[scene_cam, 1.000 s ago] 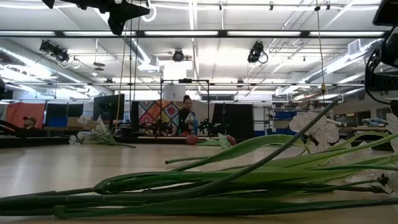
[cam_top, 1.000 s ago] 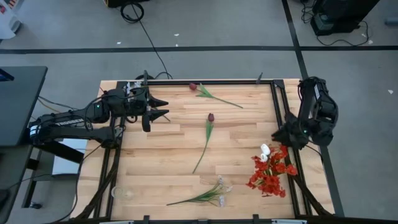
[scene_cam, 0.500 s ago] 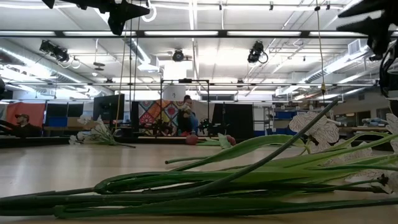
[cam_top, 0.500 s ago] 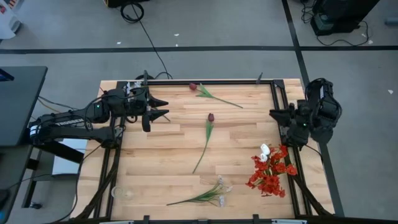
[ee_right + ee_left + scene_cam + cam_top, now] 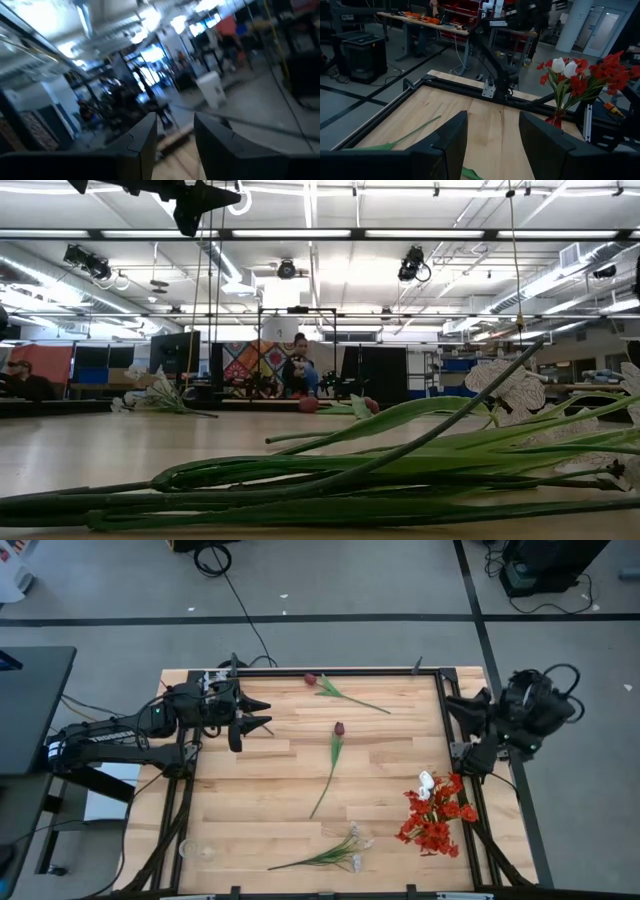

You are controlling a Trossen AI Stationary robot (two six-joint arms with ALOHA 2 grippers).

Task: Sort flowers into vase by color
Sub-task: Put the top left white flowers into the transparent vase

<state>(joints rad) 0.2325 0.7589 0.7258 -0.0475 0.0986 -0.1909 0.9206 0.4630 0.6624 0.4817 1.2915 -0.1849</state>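
One dark maroon tulip (image 5: 338, 728) lies on the table's middle, its stem running toward the near edge. A second maroon tulip (image 5: 311, 679) lies by the far edge. A white blossom spray (image 5: 349, 839) lies near the near edge, and its green stems (image 5: 300, 480) fill the low view. Red blooms (image 5: 435, 818) and two white tulips (image 5: 427, 780) stand together in a vase (image 5: 554, 120) at the right. My left gripper (image 5: 262, 715) hovers open over the table's far left. My right gripper (image 5: 462, 705) is open at the right edge, raised, well clear of the red bunch.
A clear glass vessel (image 5: 193, 849) stands at the table's near left corner. A black frame rail (image 5: 350, 671) borders the far edge, and side rails run down the left and right. People sit in the room beyond the table (image 5: 298, 370). Bare wood lies between the flowers.
My right gripper has risen from just above the red and white bunch and drawn back toward the table's right edge and far side. It has tipped upward, so its wrist camera now looks into the room. The flowers and my left arm have stayed still.
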